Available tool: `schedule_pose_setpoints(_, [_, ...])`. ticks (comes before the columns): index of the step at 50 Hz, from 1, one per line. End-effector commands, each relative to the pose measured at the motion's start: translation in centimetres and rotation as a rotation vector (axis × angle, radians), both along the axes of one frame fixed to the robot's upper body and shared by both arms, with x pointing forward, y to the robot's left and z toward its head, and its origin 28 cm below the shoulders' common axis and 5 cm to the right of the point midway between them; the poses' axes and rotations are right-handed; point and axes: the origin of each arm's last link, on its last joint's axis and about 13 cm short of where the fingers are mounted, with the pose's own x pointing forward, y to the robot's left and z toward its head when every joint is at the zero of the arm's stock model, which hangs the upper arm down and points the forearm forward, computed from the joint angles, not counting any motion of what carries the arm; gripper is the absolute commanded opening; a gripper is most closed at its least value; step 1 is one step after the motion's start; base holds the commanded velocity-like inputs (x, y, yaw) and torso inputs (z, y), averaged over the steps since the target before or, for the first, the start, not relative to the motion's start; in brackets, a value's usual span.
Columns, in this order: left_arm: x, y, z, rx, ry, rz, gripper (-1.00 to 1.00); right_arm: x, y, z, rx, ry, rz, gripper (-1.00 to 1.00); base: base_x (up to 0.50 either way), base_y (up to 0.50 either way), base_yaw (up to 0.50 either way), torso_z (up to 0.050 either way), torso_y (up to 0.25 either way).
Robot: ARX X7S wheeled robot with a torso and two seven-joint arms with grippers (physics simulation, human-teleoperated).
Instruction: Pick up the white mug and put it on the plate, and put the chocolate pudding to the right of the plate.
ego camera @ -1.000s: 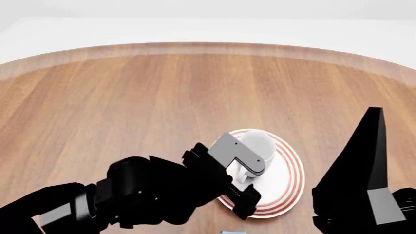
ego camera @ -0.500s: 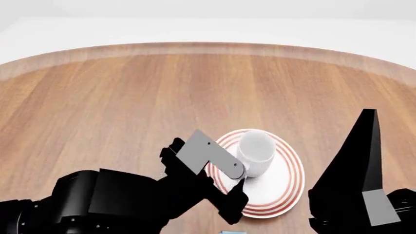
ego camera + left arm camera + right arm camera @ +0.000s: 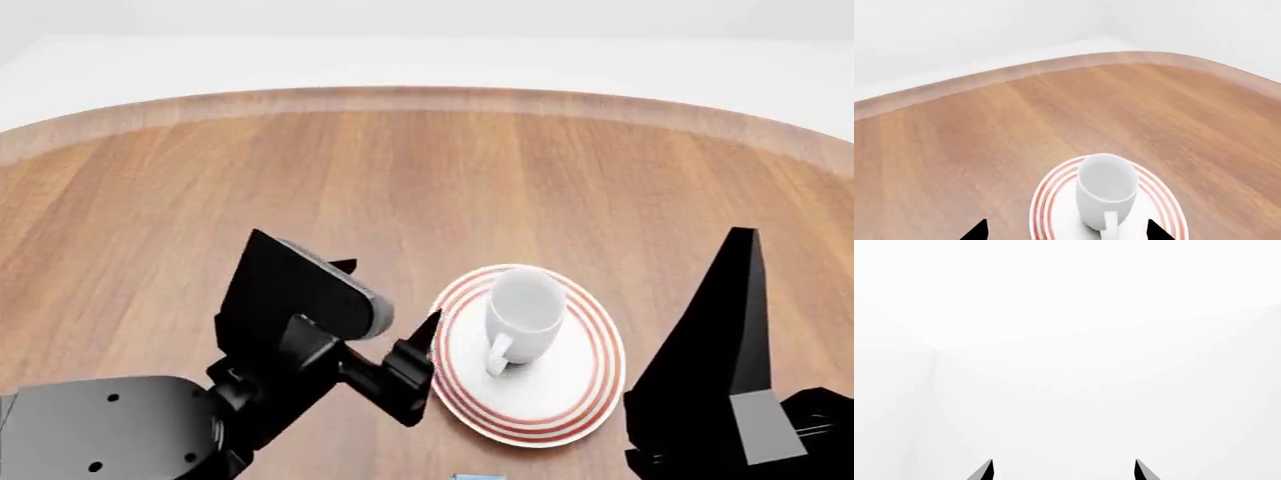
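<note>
The mug (image 3: 523,319) stands on the plate (image 3: 583,385), lower centre of the head view. The left gripper (image 3: 400,370), fingers apart and empty, sits just left of it. Pudding (image 3: 475,477) barely shows at the bottom edge, nearer the left arm; the right gripper's (image 3: 1062,471) fingers are apart too.

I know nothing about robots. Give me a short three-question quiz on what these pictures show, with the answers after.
1. True or false: the white mug stands upright on the plate.
2. The left end effector is: A) clamped on the mug, B) open and clear of the mug, C) out of sight.
3. Fill in: the right end effector faces only a blank ____ background.

Key: 1 true. 2 B; in the left wrist view its tips sit either side of the mug, touching nothing. 3 white.
</note>
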Motion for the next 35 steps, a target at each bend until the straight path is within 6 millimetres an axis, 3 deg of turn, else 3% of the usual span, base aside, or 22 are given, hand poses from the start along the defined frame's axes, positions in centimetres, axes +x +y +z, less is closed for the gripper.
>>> schedule_pose_setpoints(1, [-0.2,2.7,1.0,-0.069,-0.102,0.099,1.0,0.0,0.0,0.1,-0.014,-0.017,-0.016,1.0,0.0,0.0,0.0,0.0,0.0])
schedule_pose_setpoints(18, [-1.0,6.2,1.9,-0.159,-0.251,0.253,1.0,0.0,0.0,0.0,-0.018,-0.012,-0.015,1.0,0.0,0.0,0.0,0.0,0.0])
schedule_pose_setpoints(35, [-1.4,7.5,1.0,-0.144,-0.377,0.407,1.0,0.0,0.3,-0.2,-0.021,-0.004,-0.005,1.0,0.0,0.0,0.0,0.0,0.0])
